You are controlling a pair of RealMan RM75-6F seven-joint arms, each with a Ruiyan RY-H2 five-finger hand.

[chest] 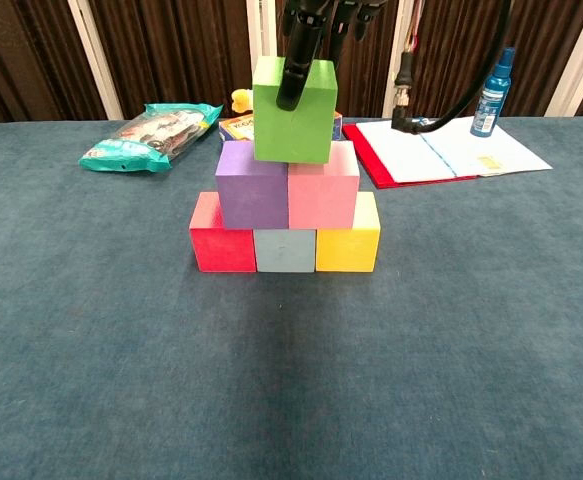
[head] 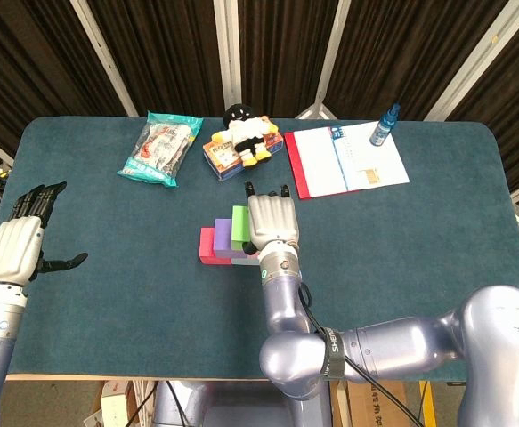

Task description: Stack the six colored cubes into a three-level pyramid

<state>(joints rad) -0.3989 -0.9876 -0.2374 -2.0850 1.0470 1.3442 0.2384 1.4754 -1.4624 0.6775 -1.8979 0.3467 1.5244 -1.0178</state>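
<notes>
Capstone time: I am holding the bright green foam cube [chest: 293,110] in my right hand [head: 271,221], fingers clamped down over its front and back faces, and it is sitting over the seam between the two middle-level blocks, seemingly touching or just above their tops. In the chest view one dark finger [chest: 296,60] is running down the green face, so I am judging that the cube is not released yet. Below it the work is looking finished: the red cube [chest: 221,245], the pale blue cube [chest: 285,250] and the yellow cube [chest: 349,245] are sitting side by side, touching, as the bottom row on the dark teal cloth table [chest: 121,350], and the purple cube [chest: 253,185] and pink cube [chest: 323,185] are resting together on top of them as the second level. The green cube is sitting slightly right of centre, overhanging the pink one more than the purple one, so I am judging it may want a small nudge to the left before I let go. What is left, as I read it, is settling this last cube flat, opening my fingers and lifting clear without knocking the stack. My left hand [head: 19,249] is hovering well apart at the table's far left edge, fingers spread and holding nothing.
</notes>
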